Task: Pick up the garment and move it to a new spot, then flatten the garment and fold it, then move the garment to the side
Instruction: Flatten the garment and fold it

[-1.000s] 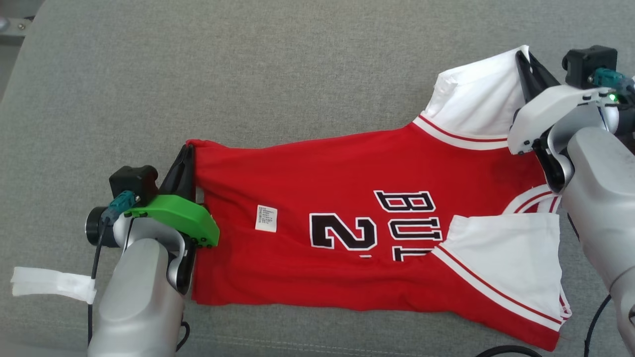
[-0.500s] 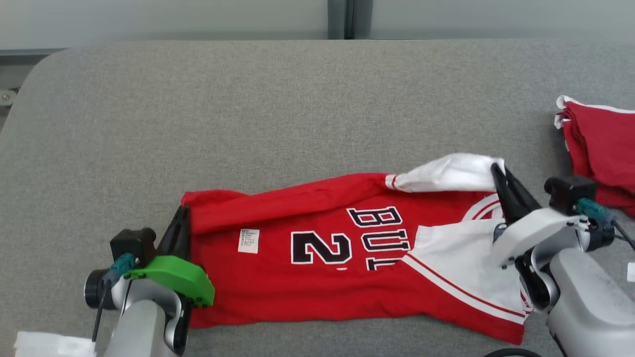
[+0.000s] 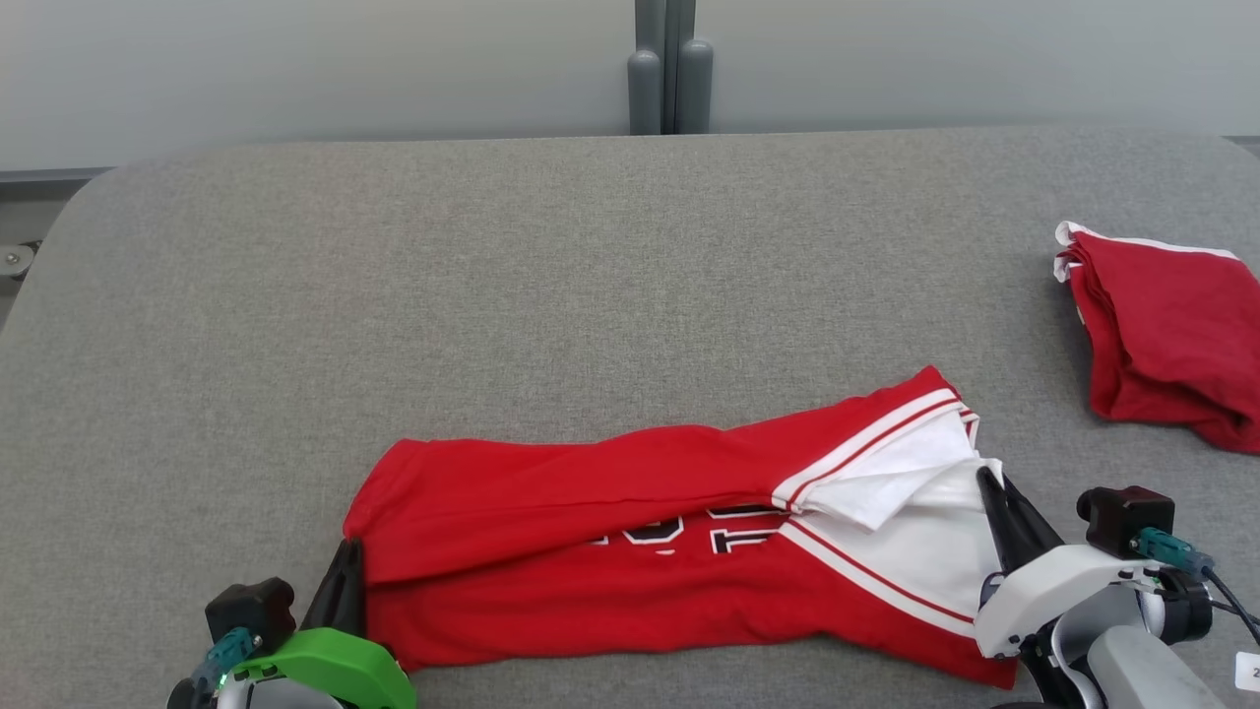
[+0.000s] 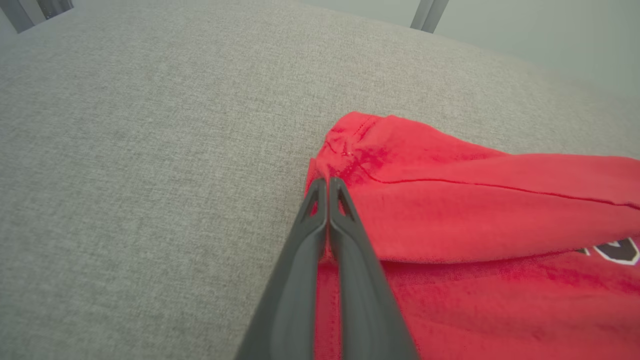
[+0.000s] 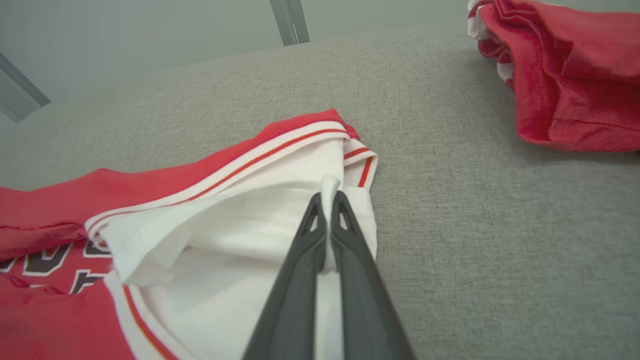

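Observation:
The garment [image 3: 591, 492] is a red jersey with white sleeves and black lettering, lying lengthwise near the front edge of the grey table with its far long edge folded toward me over the print. My left gripper [image 3: 346, 551] is shut on the garment's red hem corner [image 4: 345, 150] at the left end. My right gripper [image 3: 984, 480] is shut on the white sleeve fabric [image 5: 280, 210] at the right end. Both pairs of fingers press together with cloth pinched between them in the wrist views.
A second red garment [image 3: 1171, 335] lies folded at the table's right edge, also in the right wrist view as a red pile [image 5: 565, 75]. The grey padded table [image 3: 492, 276] stretches bare behind the jersey. A wall with a grey post [image 3: 669, 69] stands beyond.
Both grippers pulled the far edge of the garment toward me, folding it over the number and letters. The head camera tilted up, bringing the wall and the second garment into view.

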